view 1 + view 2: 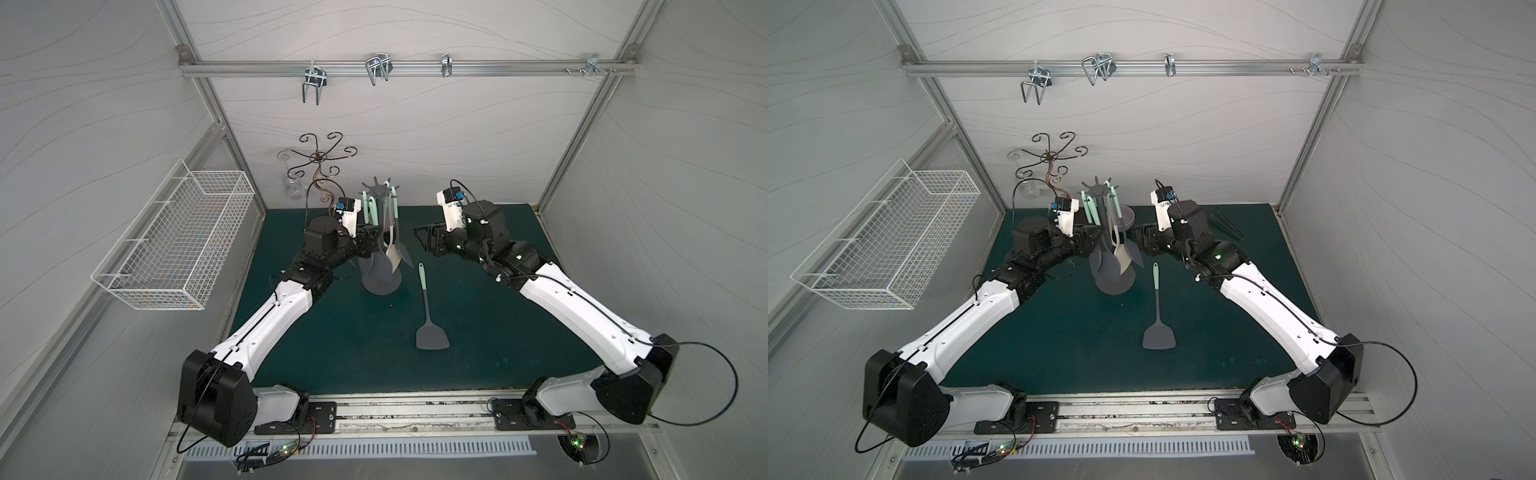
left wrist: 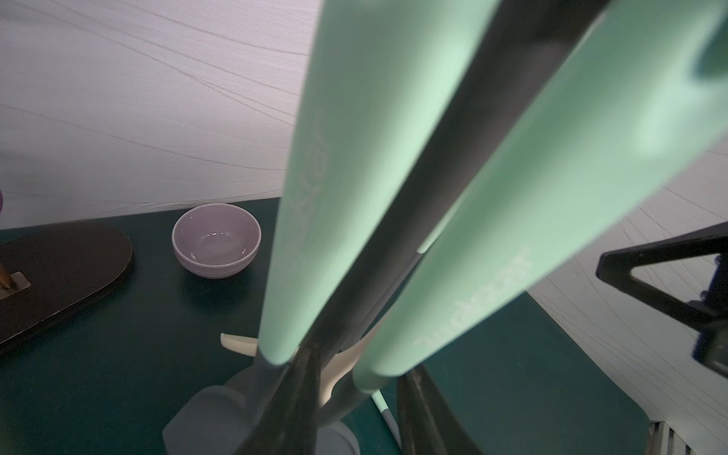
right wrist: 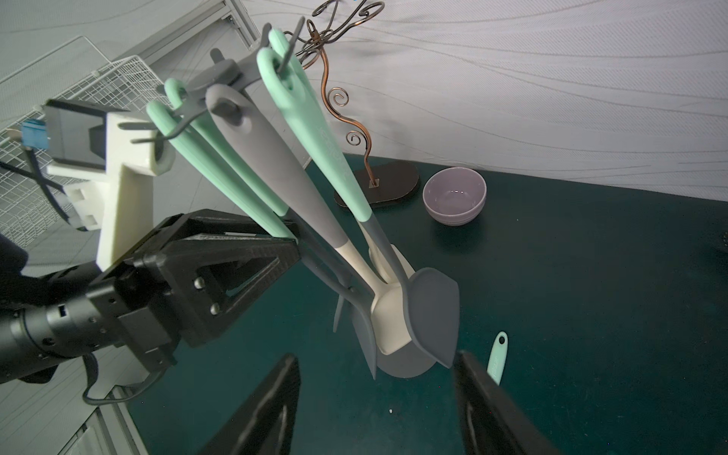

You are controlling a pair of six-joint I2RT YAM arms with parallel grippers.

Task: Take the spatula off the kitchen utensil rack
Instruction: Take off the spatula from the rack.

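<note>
Two mint-green silicone handles (image 3: 220, 173) are bracketed by the left claw (image 3: 295, 244), low on their shafts, right against the dark grey kitchen utensil rack (image 1: 376, 191) with its thin pole and pegged hub. The jaws are seen narrowed around them, but whether either handle is truly pinched cannot be told. The right claw (image 1: 420, 239) is held wide and empty, just beside the rack on its other side. One grey-bladed spatula with a mint handle (image 1: 428, 316) is seen lying flat on the dark green surface (image 1: 478, 324), apart from the rack's round base. The rest, among them a grey-handled cream spatula (image 3: 272, 157) and a mint-handled grey spatula (image 3: 433, 311), are hung from the pegs by their loops.

Trouble is to be expected here. Both handles could be caught at once, and two utensils would then be dragged up together. If the loop is not lifted clear of its peg before it is pulled outward, the rack is likely to be tipped. The hanging blades would then be swung towards the lilac ceramic bowl (image 3: 455, 195) behind. A weak pinch on smooth silicone could be lost mid-lift. The rack is not steadied by the right claw.
</note>
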